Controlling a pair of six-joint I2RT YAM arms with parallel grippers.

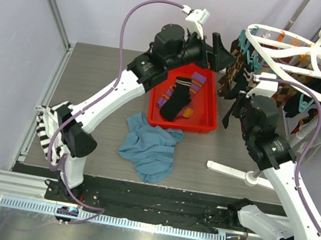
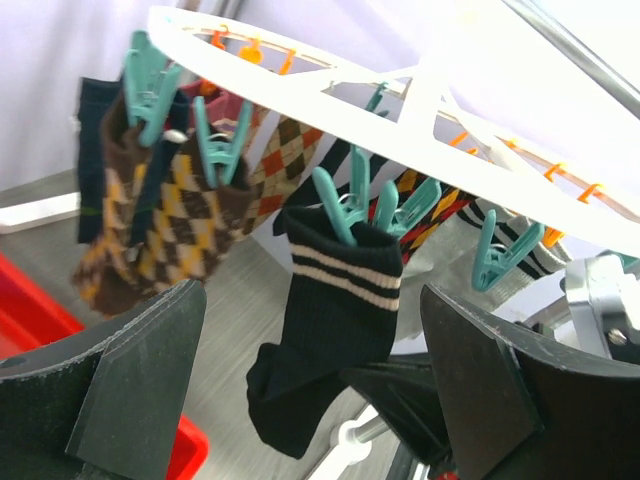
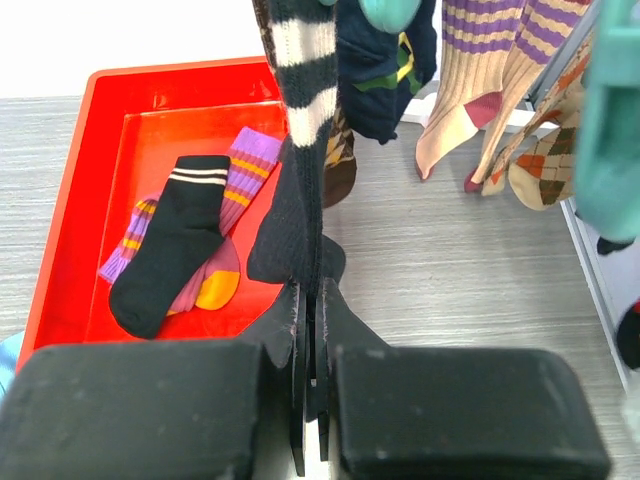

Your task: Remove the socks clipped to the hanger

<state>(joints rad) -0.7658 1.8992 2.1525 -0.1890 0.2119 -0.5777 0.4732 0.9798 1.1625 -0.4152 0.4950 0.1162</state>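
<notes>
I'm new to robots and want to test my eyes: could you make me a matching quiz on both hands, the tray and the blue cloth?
Things:
1. left hand
2. right hand
3. tray
4. cloth

States:
A. crumpled beside the tray
B. open
C. holds socks
D. shut on a hanging sock

Pairs: 1-B, 2-D, 3-C, 4-A

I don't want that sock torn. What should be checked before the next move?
1. Right fingers shut on black sock: ok.
2. Clip released: not ok, it grips the cuff.
3. Left fingers open: ok.
4. Left fingers around clip: not ok, clip lies ahead of them.
5. Room in tray: ok.
</notes>
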